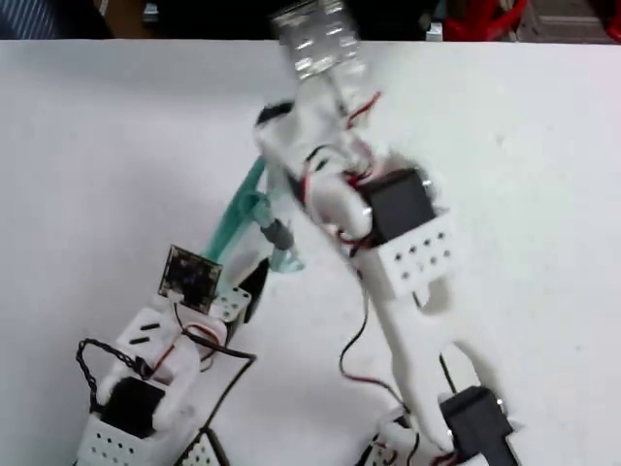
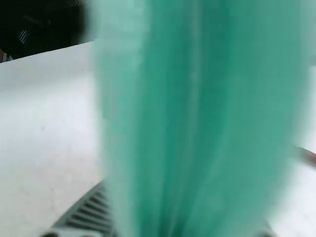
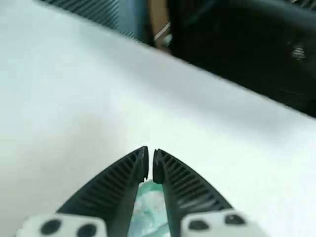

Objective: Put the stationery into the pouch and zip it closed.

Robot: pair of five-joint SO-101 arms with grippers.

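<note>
We see the teal pouch point(image 1: 250, 209) on edge at nine o'clock of centre on the table point(image 1: 116, 146), the right gripper point(image 3: 149, 165) closed on nothing over its twelve-o'clock end; whether the left gripper point(image 1: 258, 277), at six o'clock, grips it we cannot tell.

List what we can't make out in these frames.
What's in the pouch: high view, right arm covers most of it.
Zip open or closed: left wrist view, pouch too close, blurred.

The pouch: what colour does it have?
The pouch is plain teal green. The colour shows best in the left wrist view, close up.
</note>
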